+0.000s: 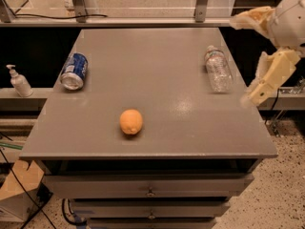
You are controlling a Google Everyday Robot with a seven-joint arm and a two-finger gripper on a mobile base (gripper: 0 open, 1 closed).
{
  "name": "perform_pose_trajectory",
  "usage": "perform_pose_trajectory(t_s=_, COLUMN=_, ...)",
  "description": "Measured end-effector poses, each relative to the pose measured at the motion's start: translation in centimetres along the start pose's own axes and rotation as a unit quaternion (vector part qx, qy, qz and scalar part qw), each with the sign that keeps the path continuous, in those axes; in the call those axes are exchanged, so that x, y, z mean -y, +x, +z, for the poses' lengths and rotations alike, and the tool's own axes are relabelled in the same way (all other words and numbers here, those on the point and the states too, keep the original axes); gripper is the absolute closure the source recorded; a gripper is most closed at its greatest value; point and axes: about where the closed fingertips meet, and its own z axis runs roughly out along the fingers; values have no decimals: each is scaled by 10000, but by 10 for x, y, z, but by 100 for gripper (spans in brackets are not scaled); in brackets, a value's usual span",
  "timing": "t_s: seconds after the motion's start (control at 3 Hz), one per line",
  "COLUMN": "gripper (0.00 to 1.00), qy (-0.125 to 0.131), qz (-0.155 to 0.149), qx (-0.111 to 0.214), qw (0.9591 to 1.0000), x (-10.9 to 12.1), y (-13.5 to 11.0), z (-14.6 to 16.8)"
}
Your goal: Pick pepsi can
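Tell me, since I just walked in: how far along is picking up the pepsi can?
Nothing is done yet: the pepsi can lies on its side near the left edge of the table, untouched. In hand: the gripper hangs open and empty beyond the table's right edge, by the bottle. Left: reach across, grasp the can, lift it.

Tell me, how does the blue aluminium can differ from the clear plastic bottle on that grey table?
The blue aluminium pepsi can is opaque; the clear plastic water bottle is see-through. The can is short and stout, the bottle longer and slimmer. The can lies by the grey table's left edge, far from the open gripper, which hangs off the right edge beside the bottle. Both lie on their sides.
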Motion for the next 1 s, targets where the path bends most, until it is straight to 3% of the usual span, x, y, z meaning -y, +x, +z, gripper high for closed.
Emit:
perform_pose_trajectory(t_s=0.33, gripper=0, qy=-89, qz=-2, qx=360, qw=9993, x=-3, y=-19, z=2)
perform_pose_trajectory(t_s=0.67, gripper=0, qy=-154, qz=68, qx=370, qw=9992, x=-1, y=-21, z=11)
perform_pose_trajectory(t_s=1.0, gripper=0, qy=-323, qz=-77, qx=498, qw=9982, x=4, y=-48, z=47)
